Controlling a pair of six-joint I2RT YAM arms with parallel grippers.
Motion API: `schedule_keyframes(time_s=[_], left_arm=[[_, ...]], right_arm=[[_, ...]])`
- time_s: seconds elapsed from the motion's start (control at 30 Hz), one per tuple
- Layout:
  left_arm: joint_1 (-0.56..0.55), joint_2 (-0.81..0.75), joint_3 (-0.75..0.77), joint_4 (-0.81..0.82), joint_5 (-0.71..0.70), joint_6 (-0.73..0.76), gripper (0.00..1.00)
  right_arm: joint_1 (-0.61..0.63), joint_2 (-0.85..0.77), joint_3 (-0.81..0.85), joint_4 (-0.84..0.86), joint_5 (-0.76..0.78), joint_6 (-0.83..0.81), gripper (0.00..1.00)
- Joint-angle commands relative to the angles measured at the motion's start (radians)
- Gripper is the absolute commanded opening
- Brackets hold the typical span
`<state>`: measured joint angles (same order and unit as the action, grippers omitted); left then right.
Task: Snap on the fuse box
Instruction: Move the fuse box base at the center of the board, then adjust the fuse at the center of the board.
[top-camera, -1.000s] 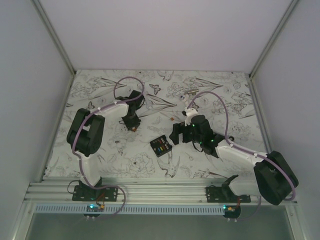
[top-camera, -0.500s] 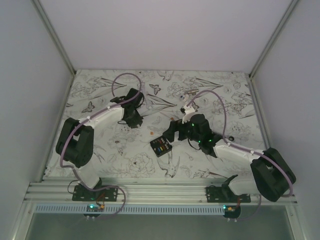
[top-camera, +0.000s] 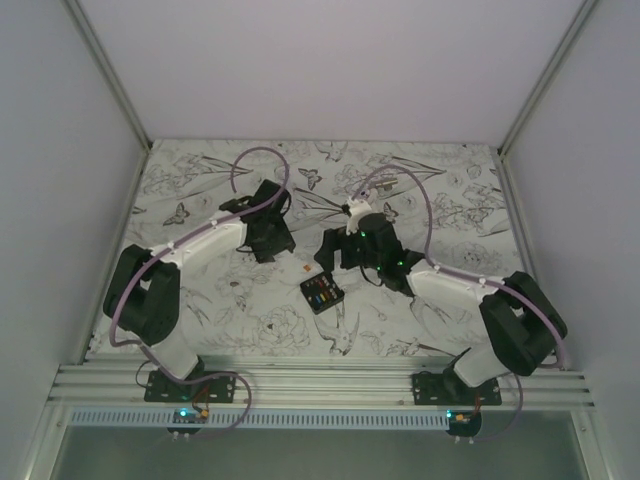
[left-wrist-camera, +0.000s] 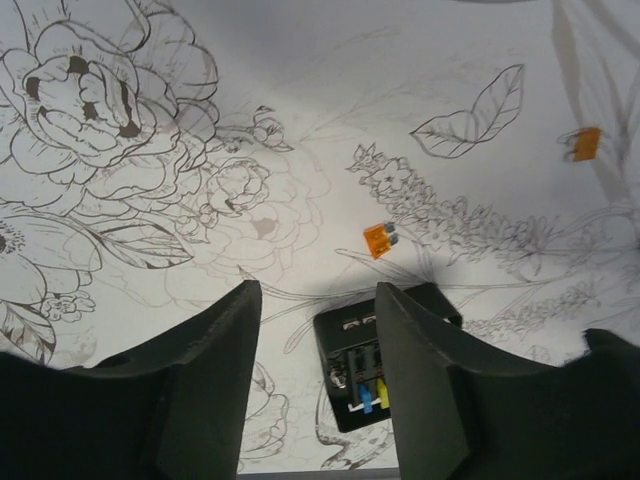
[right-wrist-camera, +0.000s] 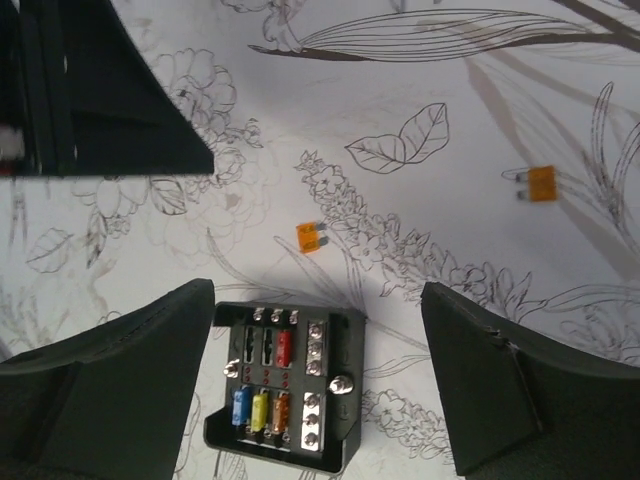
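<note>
In the left wrist view the fuse box (left-wrist-camera: 345, 350) is half hidden behind a finger. The right wrist view shows it flat on the floral table cover (top-camera: 200, 290), with blue, yellow, orange and red fuses seated in its slots. Near it the left gripper (left-wrist-camera: 318, 300) and right gripper (right-wrist-camera: 318, 292) hover with jaws apart, holding nothing; farther on lie a loose orange fuse (right-wrist-camera: 312, 237) and a second orange fuse (right-wrist-camera: 541, 183), before plain pale walls (top-camera: 330, 70).
</note>
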<state>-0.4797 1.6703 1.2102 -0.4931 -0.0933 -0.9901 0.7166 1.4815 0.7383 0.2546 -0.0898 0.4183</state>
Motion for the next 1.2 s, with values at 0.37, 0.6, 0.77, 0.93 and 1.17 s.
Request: schedule_keyframes(time_s=[0.37,0.6,0.77,0.93,1.17], left_arm=[[0.042,-0.144,-0.211,-0.01,0.03,0.124,0.79],[0.048,-0.189,-0.244,-0.009,0.015,0.172,0.87],[0.06,-0.205,-0.252,0.001,0.033,0.195,0.89],[0.097,-0.221,-0.285,0.036,0.09,0.197,0.9],[0.183,-0.286,-0.376,0.082,0.163,0.186,0.93]], right_arm=[[0.112,0.338,0.41,-0.425,0.131,-0.129,0.73],[0.127,0.312,0.375,-0.581,0.187,-0.139,0.61],[0.128,0.256,0.345,-0.644,0.196,-0.143,0.59],[0.146,0.263,0.409,-0.624,0.204,-0.156,0.62],[0.174,0.378,0.543,-0.609,0.216,-0.195,0.61]])
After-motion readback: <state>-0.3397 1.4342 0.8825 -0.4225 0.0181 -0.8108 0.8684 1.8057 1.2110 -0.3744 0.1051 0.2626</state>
